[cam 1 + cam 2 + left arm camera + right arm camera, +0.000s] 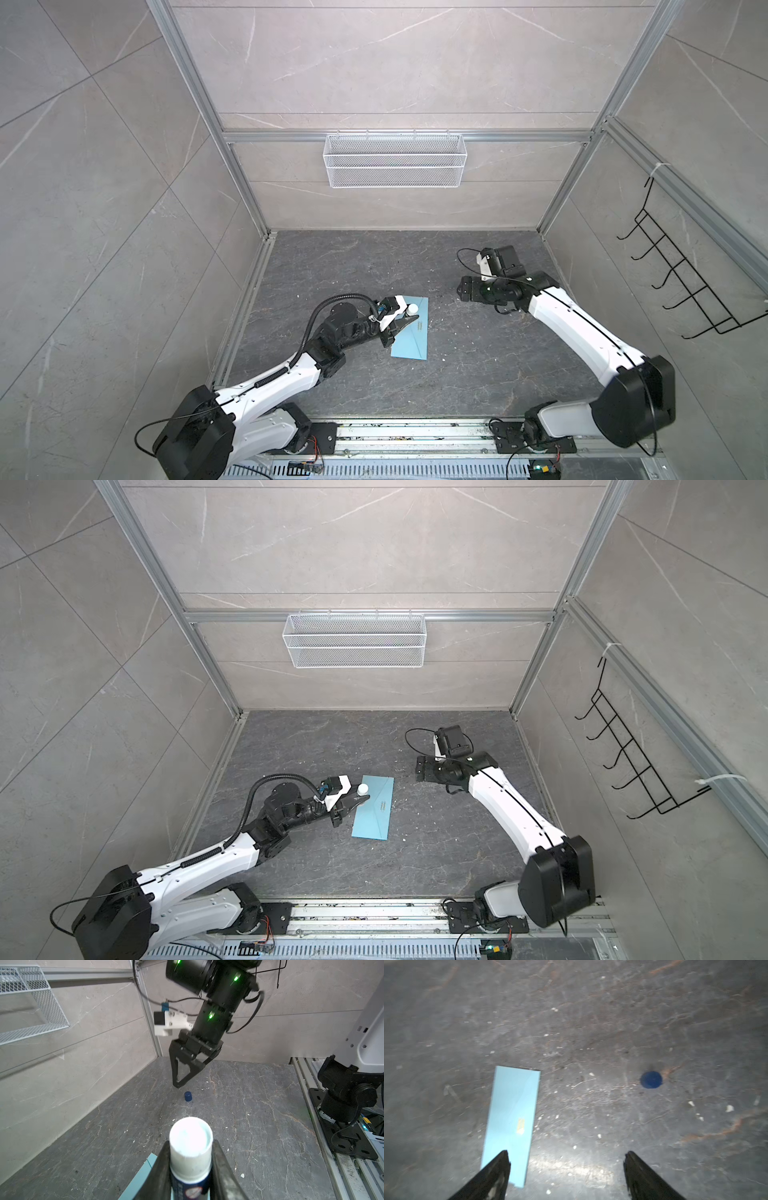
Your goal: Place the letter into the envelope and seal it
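The light blue envelope (pixel 411 336) (pixel 374 816) lies flat on the dark table, its flap folded down; it also shows in the right wrist view as the envelope (pixel 510 1115). My left gripper (pixel 409 316) (pixel 191 1145) hovers over its left edge, shut on an uncapped glue stick (pixel 412 308) (pixel 190 1147) with a white top and dark blue body. My right gripper (pixel 568 1153) (pixel 462 289) hangs open over bare table to the right of the envelope, nothing between its fingers. The letter shows in no view.
A small dark blue cap (pixel 188 1096) (pixel 651 1080) stands on the table below my right gripper. A white wire basket (pixel 395 166) hangs on the back wall, a black hook rack (pixel 685 282) on the right wall. White specks litter the table.
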`<move>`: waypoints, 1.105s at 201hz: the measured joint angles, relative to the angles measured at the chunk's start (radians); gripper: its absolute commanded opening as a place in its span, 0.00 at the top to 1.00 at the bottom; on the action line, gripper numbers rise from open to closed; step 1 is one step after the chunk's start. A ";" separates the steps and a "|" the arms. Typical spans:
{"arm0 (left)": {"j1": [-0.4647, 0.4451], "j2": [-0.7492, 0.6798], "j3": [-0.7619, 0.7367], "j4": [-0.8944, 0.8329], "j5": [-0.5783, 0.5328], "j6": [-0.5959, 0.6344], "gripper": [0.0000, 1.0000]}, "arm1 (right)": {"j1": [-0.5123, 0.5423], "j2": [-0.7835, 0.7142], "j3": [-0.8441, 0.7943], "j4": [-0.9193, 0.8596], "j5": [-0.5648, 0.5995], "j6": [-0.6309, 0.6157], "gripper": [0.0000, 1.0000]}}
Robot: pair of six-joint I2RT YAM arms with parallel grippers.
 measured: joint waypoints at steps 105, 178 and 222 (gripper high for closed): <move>0.000 0.072 0.179 -0.255 0.132 -0.091 1.00 | 0.288 -0.135 0.027 -0.017 -0.295 -0.022 0.07; 0.000 0.116 0.187 -0.309 0.175 -0.112 1.00 | 0.374 -0.092 0.060 -0.023 -0.221 -0.008 0.30; 0.000 0.117 0.201 -0.333 0.185 -0.113 1.00 | 0.398 -0.046 0.083 -0.016 -0.190 0.004 0.41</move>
